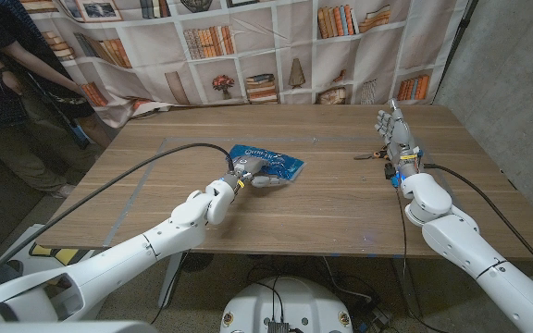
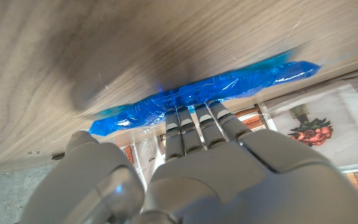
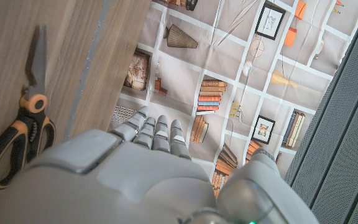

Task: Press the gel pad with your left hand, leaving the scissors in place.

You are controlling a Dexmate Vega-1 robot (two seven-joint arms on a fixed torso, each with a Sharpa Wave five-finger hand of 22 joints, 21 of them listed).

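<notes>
A blue gel pad (image 1: 268, 163) lies near the middle of the wooden table. My left hand (image 1: 251, 175) lies over its near edge, and the fingertips (image 2: 194, 112) press on the blue pad (image 2: 229, 84) in the left wrist view. Black and orange scissors (image 1: 372, 154) lie on the table to the right, also seen close up as scissors (image 3: 18, 134) in the right wrist view. My right hand (image 1: 395, 134) stands just right of the scissors, fingers straight and apart, holding nothing, apart from the scissors.
A bookshelf-print backdrop (image 1: 276, 46) hangs behind the table. A person in dark clothes (image 1: 7, 83) stands at the far left. A black cable (image 1: 137, 176) runs across the table's left part to my left wrist. The table's right edge (image 1: 489, 166) is near my right arm.
</notes>
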